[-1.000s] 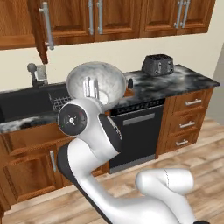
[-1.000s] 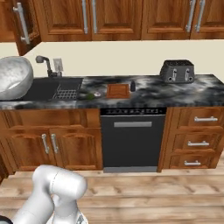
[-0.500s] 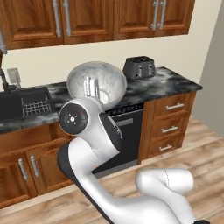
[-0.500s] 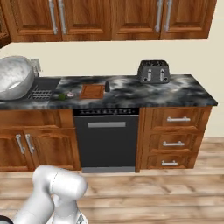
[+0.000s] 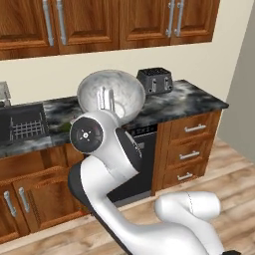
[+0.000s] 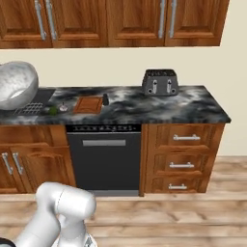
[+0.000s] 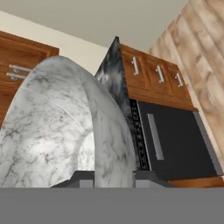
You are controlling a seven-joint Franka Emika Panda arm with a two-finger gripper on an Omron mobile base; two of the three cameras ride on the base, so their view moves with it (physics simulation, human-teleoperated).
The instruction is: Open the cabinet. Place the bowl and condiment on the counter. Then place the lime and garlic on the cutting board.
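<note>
The bowl (image 5: pixel 110 94), wide and pale silver-grey, hangs in the air in front of the counter (image 5: pixel 194 102), and my gripper (image 5: pixel 105 98) is shut on its rim. In the hand view the bowl (image 7: pixel 57 131) rises between the fingertips (image 7: pixel 81 180) of the gripper (image 7: pixel 113 179). From the right the bowl (image 6: pixel 14 84) hovers over the counter's (image 6: pixel 144 103) left end. The cutting board (image 6: pixel 89 103) lies on the stone with the black condiment (image 6: pixel 105 100) at its right. The lime (image 6: pixel 52 110) and garlic (image 6: pixel 62 108) lie just left of the board. The wall cabinet doors (image 6: pixel 135 21) seen here are shut.
A black toaster (image 6: pixel 160 82) stands at the back of the counter. A dark sink rack (image 5: pixel 22 124) sits at the left. Below are a dishwasher front (image 6: pixel 103 157) and a drawer stack (image 6: pixel 181 157). Wood floor lies in front.
The whole picture has slid left and grown closer, so the base has moved; the open cabinet door has left the views. The bowl stays gripped in the same pose.
</note>
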